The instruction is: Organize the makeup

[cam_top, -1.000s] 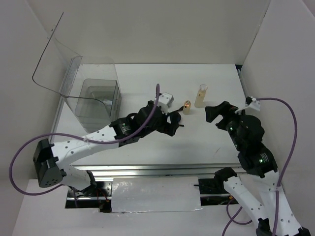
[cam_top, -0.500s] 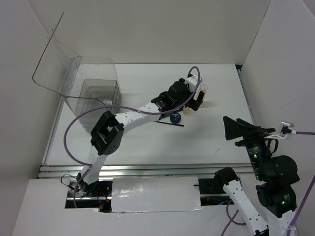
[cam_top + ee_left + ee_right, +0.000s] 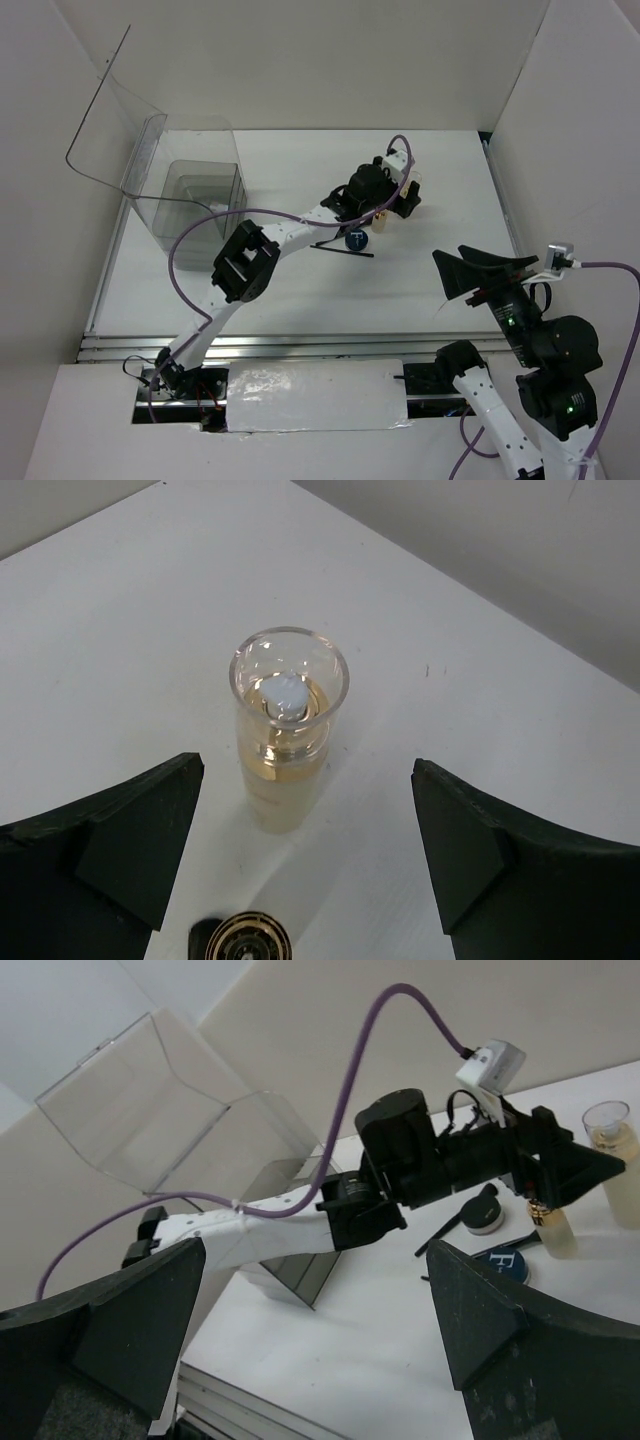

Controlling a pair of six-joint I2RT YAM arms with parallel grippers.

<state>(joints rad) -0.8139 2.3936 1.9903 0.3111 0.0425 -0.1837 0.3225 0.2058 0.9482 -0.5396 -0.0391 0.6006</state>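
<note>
My left gripper (image 3: 398, 205) is open over the far middle of the table. In the left wrist view its jaws (image 3: 305, 815) stand wide apart on either side of the tall clear pale-yellow bottle (image 3: 287, 742), not touching it. The gold cap of the short amber bottle (image 3: 248, 939) shows just below. The right wrist view shows the tall bottle (image 3: 611, 1138), the amber bottle (image 3: 556, 1230), a black compact (image 3: 484, 1212), the dark blue compact (image 3: 506, 1264) and a thin black brush (image 3: 451, 1230). The blue compact (image 3: 356, 239) and a brush (image 3: 345, 250) lie near the left arm. My right gripper (image 3: 482, 270) is open, empty and raised at the near right.
The big clear plastic box (image 3: 190, 200) with its raised lid stands at the far left; it also shows in the right wrist view (image 3: 190, 1100). White walls close in the table on the left, back and right. The left arm stretches diagonally across the middle.
My left arm has reached from mid-table out to the bottles and now brackets the tall one. My right arm has pulled back from the bottles to the near right.
</note>
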